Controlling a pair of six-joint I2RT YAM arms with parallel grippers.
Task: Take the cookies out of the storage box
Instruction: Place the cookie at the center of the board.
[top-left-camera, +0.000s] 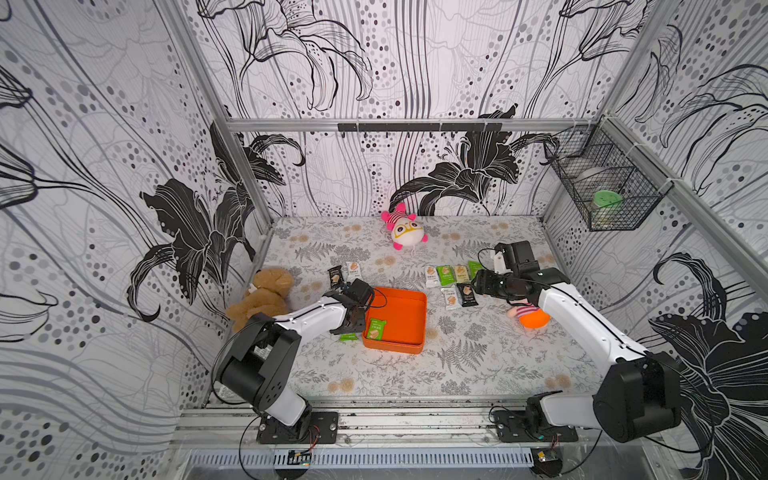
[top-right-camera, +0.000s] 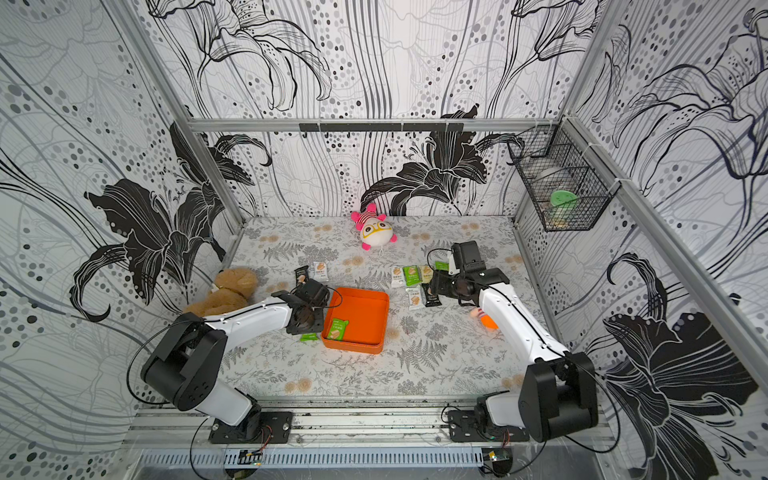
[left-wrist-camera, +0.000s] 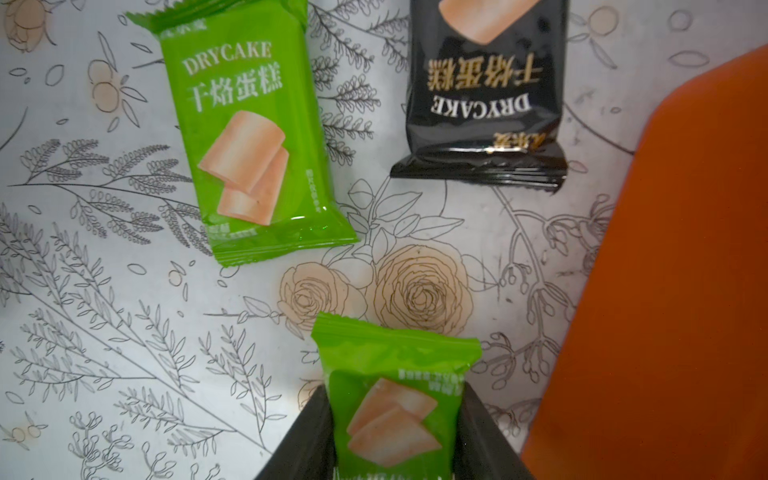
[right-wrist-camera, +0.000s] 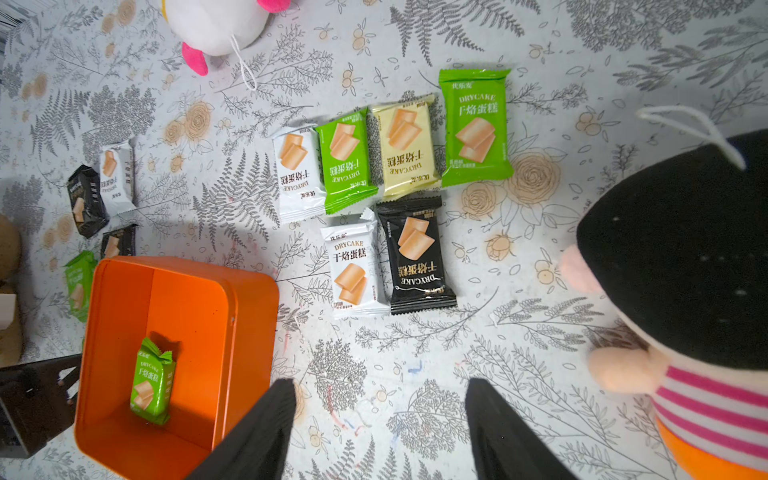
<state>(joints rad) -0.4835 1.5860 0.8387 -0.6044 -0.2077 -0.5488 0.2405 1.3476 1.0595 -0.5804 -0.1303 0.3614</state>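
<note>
The orange storage box (top-left-camera: 405, 328) (top-right-camera: 365, 318) (right-wrist-camera: 187, 316) holds one green cookie packet (top-left-camera: 376, 329) (right-wrist-camera: 151, 382) near its front-left corner. My left gripper (left-wrist-camera: 395, 390) (top-left-camera: 348, 333) is shut on another green packet (left-wrist-camera: 395, 411) (top-left-camera: 348, 337), low over the table just outside the box's left wall (left-wrist-camera: 685, 291). Beyond it lie a green packet (left-wrist-camera: 249, 137) and a black one (left-wrist-camera: 486, 104). My right gripper (right-wrist-camera: 380, 386) (top-left-camera: 478, 284) stands open and empty, above several packets (right-wrist-camera: 399, 187) (top-left-camera: 451, 282) laid out right of the box.
A brown plush bear (top-left-camera: 264, 297) sits left of the box. A pink-and-white plush (top-left-camera: 405, 228) lies at the back, and a striped plush (top-left-camera: 528, 316) (right-wrist-camera: 685, 270) lies under my right arm. Two more packets (top-left-camera: 345, 274) lie behind the left wrist. A wire basket (top-left-camera: 602, 187) hangs on the right wall.
</note>
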